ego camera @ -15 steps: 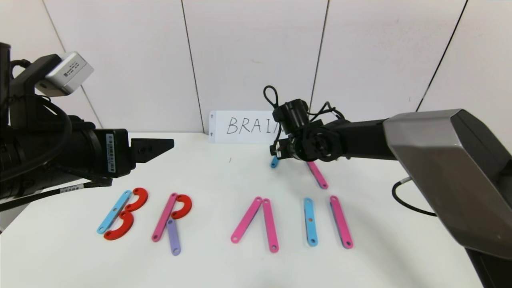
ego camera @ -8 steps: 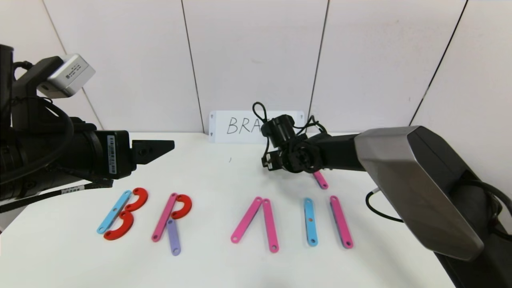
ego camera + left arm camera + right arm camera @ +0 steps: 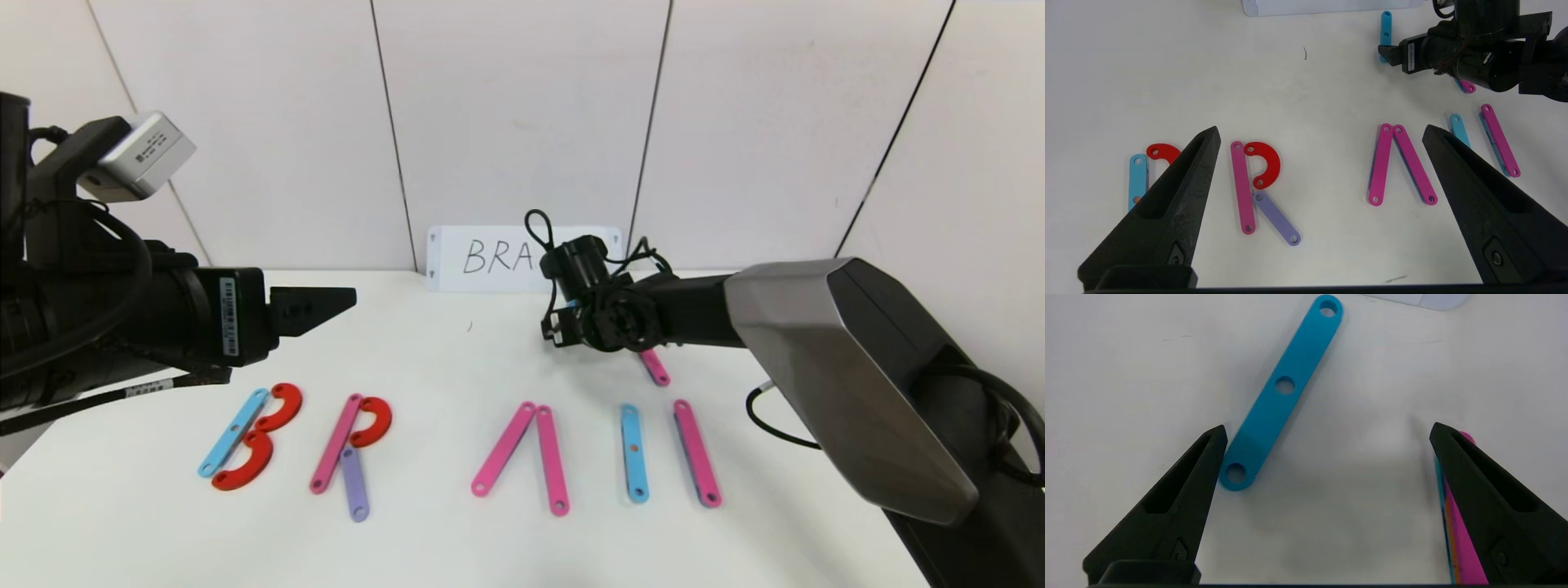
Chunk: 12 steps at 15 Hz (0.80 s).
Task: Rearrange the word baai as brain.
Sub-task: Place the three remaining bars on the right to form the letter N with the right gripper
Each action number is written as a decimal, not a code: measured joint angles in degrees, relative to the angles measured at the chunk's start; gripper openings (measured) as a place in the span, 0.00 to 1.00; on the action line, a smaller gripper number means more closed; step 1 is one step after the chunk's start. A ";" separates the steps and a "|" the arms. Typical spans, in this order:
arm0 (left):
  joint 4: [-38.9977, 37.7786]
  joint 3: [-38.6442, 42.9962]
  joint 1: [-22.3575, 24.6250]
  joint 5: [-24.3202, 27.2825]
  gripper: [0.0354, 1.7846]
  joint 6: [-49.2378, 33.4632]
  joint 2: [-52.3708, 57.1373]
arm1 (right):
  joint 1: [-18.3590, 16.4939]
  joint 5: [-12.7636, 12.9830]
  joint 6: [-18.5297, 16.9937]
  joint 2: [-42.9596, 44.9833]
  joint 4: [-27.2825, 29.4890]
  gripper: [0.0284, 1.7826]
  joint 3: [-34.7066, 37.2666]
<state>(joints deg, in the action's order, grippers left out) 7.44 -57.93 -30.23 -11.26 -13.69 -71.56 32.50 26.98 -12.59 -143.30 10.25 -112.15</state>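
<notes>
The word lies in a row near the table's front. A blue strip with two red curves forms a B (image 3: 249, 437). A pink strip, a red curve and a purple strip form an R (image 3: 351, 445). Two pink strips lean into a peak (image 3: 522, 457). To their right lie a blue strip (image 3: 633, 451) and a pink strip (image 3: 696, 452). My right gripper (image 3: 555, 331) hovers open behind them over a loose short blue strip (image 3: 1284, 390), whose near end lies by one fingertip (image 3: 1218, 437). A loose pink strip (image 3: 655, 367) lies beside it. My left gripper (image 3: 343, 300) hangs open and empty above the B and R.
A white card (image 3: 490, 259) with handwritten letters leans on the wall at the back of the table, partly hidden by my right wrist. The wall panels stand close behind it. A black cable (image 3: 784, 425) from the right arm trails over the table's right side.
My right arm has come down, so the gripper now covers the loose blue strip and more of the card. The left arm and the letters have not moved.
</notes>
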 joint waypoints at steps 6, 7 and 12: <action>-0.02 0.02 0.00 0.02 0.97 0.00 -0.49 | -1.22 -0.06 -0.11 -1.30 -1.27 0.97 0.00; -0.02 0.02 -0.02 0.00 0.97 0.00 -0.60 | -1.24 -0.05 -0.11 -1.35 -1.28 0.97 0.00; -0.02 0.02 0.00 0.00 0.97 0.00 -0.79 | 0.10 -0.11 0.59 -1.51 -2.49 0.97 0.02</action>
<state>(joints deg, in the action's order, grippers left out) 7.41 -57.91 -30.23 -11.26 -13.69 -72.35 32.60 26.87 -12.01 -144.81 7.77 -112.13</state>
